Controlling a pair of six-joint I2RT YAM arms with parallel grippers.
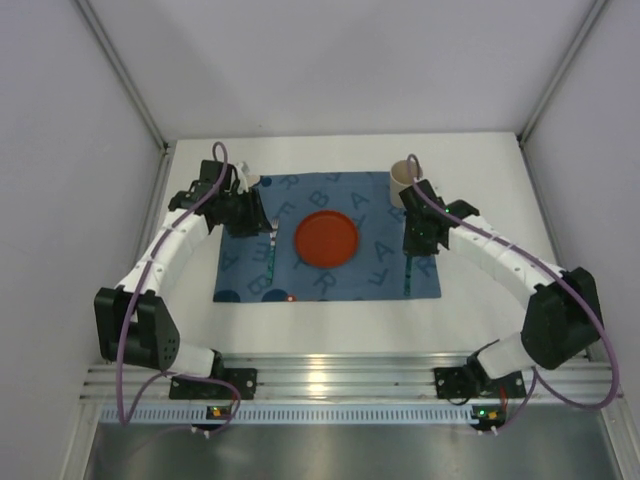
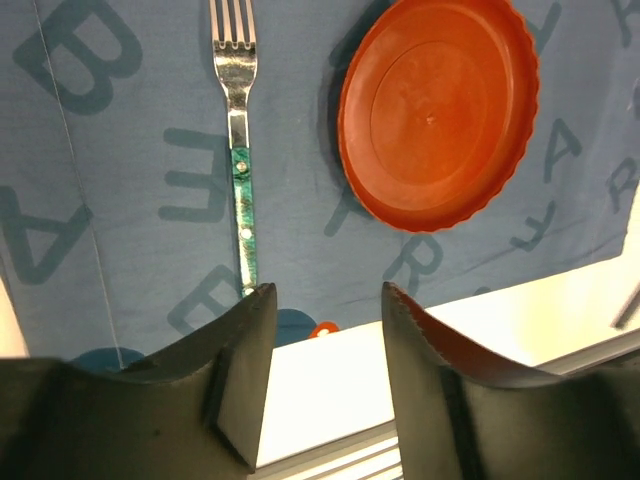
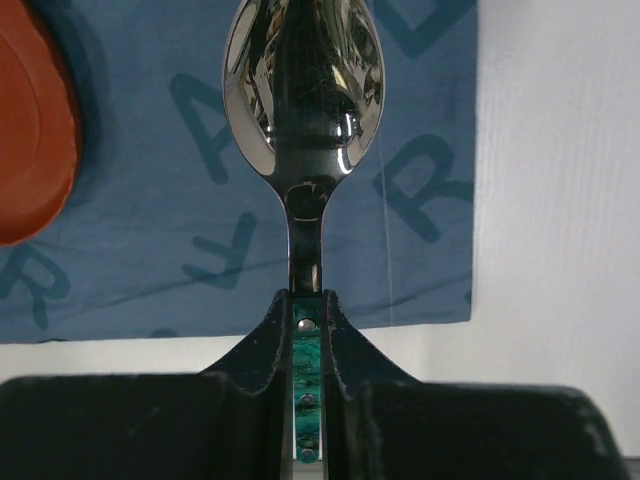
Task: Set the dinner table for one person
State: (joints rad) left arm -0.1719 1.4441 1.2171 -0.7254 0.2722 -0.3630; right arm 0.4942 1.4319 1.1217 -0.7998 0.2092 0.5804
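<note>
- As seen from the top view, the dinner table is the white top filling the middle of the frame. On it lies a blue lettered placemat, with a red plate at its centre and a beige cup at its upper right corner.
- Step in hand, as judged: laying the spoon right of the plate. It should go down flat, parallel to the fork left of the plate and wholly on the mat, before release.
- In this view the left gripper is near the fork's upper end and the right gripper is over the spoon. The jaw gaps are too small to read here.
- Left wrist view: the fork lies flat on the placemat at upper left, apart from the plate at upper right.
- The left gripper has its fingers moderately apart with nothing between them. One tip looks close to the handle's end, but both are well above the mat.
- Right wrist view: the spoon points to top centre over the placemat. The right gripper is clamped on its green handle. Whether the bowl touches the mat cannot be told.
</note>
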